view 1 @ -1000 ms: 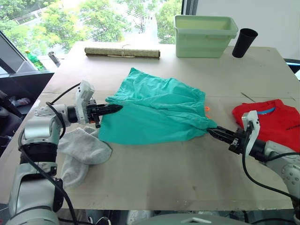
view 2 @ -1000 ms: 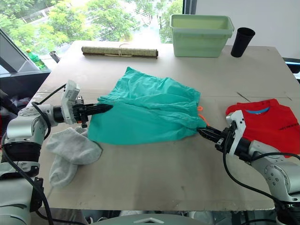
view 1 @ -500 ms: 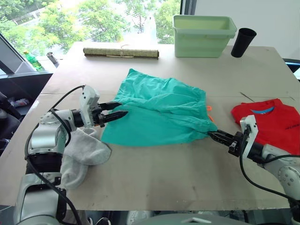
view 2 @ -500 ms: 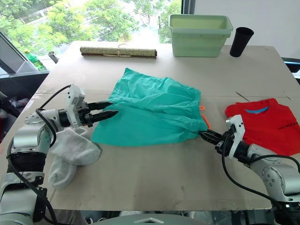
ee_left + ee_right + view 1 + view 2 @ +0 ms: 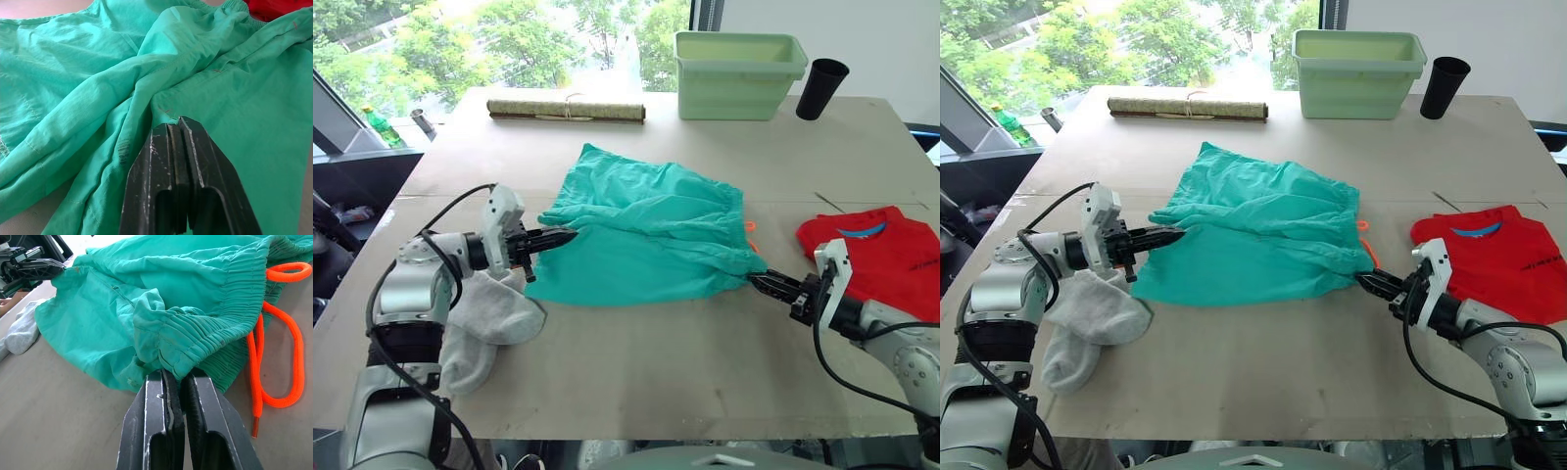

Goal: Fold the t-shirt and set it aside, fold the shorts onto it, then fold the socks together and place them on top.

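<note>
The teal-green shorts (image 5: 646, 235) lie rumpled and partly doubled over in the middle of the table, their orange drawstring (image 5: 274, 357) trailing at the waistband. My left gripper (image 5: 570, 235) is shut on the shorts' left edge. My right gripper (image 5: 753, 279) is shut on a fold of the elastic waistband (image 5: 195, 347) at the right. The red t-shirt (image 5: 881, 255) lies folded at the table's right side, just behind my right arm. The light-grey socks (image 5: 489, 313) lie loose under my left forearm near the front left.
A pale green bin (image 5: 739, 61) and a black cup (image 5: 822, 88) stand at the back right. A rolled mat (image 5: 566, 110) lies at the back left. The bare table (image 5: 646, 372) stretches in front of the shorts to its near edge.
My left gripper's fingers, spread half a second ago, have closed on the shorts' left edge. That edge now sits further right than a second ago. The right gripper has kept its hold.
</note>
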Action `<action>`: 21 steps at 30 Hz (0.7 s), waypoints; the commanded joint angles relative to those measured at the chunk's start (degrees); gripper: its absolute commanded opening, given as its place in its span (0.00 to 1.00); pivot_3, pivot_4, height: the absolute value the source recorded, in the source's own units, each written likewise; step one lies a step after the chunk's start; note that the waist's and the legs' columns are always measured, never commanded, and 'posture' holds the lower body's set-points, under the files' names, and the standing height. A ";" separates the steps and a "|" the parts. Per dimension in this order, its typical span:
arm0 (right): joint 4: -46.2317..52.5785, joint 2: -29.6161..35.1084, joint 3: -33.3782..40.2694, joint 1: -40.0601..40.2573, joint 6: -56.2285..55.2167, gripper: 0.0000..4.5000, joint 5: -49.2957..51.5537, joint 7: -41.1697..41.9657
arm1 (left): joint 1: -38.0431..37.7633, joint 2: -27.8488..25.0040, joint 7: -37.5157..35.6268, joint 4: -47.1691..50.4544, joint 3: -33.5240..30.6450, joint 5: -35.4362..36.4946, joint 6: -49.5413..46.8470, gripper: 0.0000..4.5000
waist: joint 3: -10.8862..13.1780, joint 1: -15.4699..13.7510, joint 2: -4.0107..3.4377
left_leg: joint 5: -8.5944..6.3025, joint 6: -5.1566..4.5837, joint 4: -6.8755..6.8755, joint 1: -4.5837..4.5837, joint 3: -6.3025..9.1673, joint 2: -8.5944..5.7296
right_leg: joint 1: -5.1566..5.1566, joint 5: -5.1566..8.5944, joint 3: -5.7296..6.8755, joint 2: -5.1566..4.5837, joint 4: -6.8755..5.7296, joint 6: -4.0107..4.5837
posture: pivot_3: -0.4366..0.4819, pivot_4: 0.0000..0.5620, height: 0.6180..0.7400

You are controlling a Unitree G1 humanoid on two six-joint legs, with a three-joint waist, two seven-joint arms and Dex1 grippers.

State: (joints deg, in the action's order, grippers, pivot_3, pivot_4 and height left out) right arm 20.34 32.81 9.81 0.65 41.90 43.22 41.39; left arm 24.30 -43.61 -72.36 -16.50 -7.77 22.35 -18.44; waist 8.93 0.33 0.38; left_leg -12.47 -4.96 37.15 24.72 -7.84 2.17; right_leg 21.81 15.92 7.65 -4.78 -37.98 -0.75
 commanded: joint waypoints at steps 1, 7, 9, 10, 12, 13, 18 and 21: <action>1.71 -0.07 0.56 -1.21 -0.38 0.00 0.72 -0.26 | 0.70 -1.00 0.03 -0.55 0.38 -1.26 2.08 0.01 | 0.00 0.02 0.00 | 0.00 0.00 0.00 0.00 0.00 0.00 | 0.00 0.00 0.00 0.00 0.00 0.00 | 0.48 0.27 0.97; 2.07 -0.29 0.50 -1.22 -0.27 0.00 0.78 -0.54 | 1.83 -0.89 1.80 -2.27 0.08 -2.38 3.61 0.01 | 0.00 0.01 0.00 | -0.01 0.01 -0.01 0.00 0.00 0.00 | 0.01 0.00 0.00 0.00 0.00 0.00 | 0.48 0.27 0.97; 2.50 -0.45 0.83 -1.26 -0.01 0.00 1.51 -0.52 | 2.53 -1.05 2.14 -2.51 -0.39 -1.75 2.66 0.01 | 0.00 -0.01 0.00 | -0.01 0.01 -0.01 0.00 0.00 0.00 | 0.00 0.00 0.00 0.00 0.00 0.00 | 0.48 0.27 0.97; 2.76 -0.46 1.07 -1.31 0.17 0.00 2.09 -0.26 | 2.96 -1.07 2.32 -2.61 -0.79 -1.25 2.06 0.01 | 0.00 -0.02 0.00 | -0.01 0.01 -0.01 0.00 0.00 0.00 | 0.00 0.00 0.00 -0.01 0.00 0.00 | 0.48 0.27 0.97; 3.64 0.10 1.66 -1.39 0.82 0.00 3.60 0.75 | 3.99 -1.29 2.10 -2.44 -1.89 0.57 -0.07 0.01 | 0.00 0.00 0.00 | -0.01 0.02 -0.01 0.00 0.00 0.00 | 0.00 0.00 0.00 -0.01 0.00 0.00 | 0.48 0.27 0.97; 4.11 0.49 2.08 -1.73 1.19 0.00 4.49 1.06 | 4.63 -1.57 1.47 -2.27 -2.63 1.90 -1.47 0.01 | 0.00 0.05 0.00 | -0.01 0.01 0.00 0.01 0.00 0.00 | 0.00 0.00 0.00 -0.01 0.00 0.00 | 0.48 0.27 0.97; 0.10 1.06 6.02 -13.23 1.21 0.00 7.49 -2.34 | 15.68 -1.46 2.44 -8.88 -6.84 6.61 -6.22 0.01 | 0.16 0.14 0.03 | 0.07 -0.10 0.03 0.00 0.00 0.00 | 0.01 -0.01 0.02 0.01 -0.03 -0.01 | 0.48 0.27 0.97; -8.35 3.08 3.64 -24.78 -1.77 0.00 1.74 -1.46 | 28.70 0.85 7.71 -22.25 -7.20 3.50 0.54 0.01 | 0.18 -0.17 0.07 | 0.08 -0.06 0.16 0.03 0.02 -0.01 | 0.02 -0.03 0.13 0.01 -0.04 -0.06 | 0.48 0.27 0.97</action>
State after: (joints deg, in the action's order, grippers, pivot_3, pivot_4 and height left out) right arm 15.55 34.60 13.60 -19.75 42.47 47.74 39.71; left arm 47.58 -43.11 -68.07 -33.12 -13.22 26.82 -22.15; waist 9.12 0.17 0.45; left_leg -12.38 -5.08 37.33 24.66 -7.82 2.14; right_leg 21.74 15.87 7.78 -4.78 -38.03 -0.84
